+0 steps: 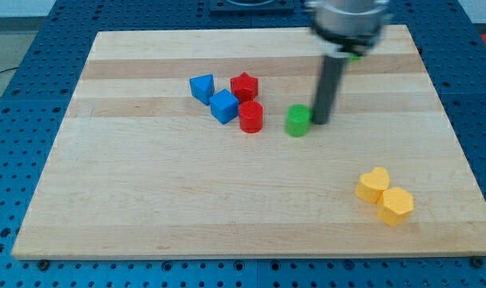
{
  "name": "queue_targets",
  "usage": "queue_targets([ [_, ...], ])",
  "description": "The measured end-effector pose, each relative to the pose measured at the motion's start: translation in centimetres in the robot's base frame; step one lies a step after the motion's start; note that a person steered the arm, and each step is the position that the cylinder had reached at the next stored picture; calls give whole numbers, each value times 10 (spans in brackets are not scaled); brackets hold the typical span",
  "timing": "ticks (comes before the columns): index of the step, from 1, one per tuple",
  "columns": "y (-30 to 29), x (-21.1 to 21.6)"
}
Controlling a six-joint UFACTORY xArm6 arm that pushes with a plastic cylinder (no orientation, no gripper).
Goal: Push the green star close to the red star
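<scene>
You have 8 blocks showing on the desk (146, 200). There are 2 blue ones, a blue block (202, 86) of unclear shape and a blue cube (224, 106). There are 2 red ones, a red star (244, 85) and a red cylinder (251, 117). There are 2 yellow ones, a yellow heart (373, 184) and a yellow hexagon (396, 205). You can count 2 green pieces: 1 green cylinder (298, 121), plus 1 small green bit (355, 56) mostly hidden behind the arm, shape unclear.
</scene>
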State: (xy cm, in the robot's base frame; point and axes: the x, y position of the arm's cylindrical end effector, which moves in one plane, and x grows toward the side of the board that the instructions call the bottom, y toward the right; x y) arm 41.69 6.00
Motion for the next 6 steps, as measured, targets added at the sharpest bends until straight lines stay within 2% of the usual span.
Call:
queue_targets([
  [1,-14,-5],
  [2,93,-62],
  [3,171,-121],
  [4,161,-159],
  [5,151,-175],
  [6,36,-158],
])
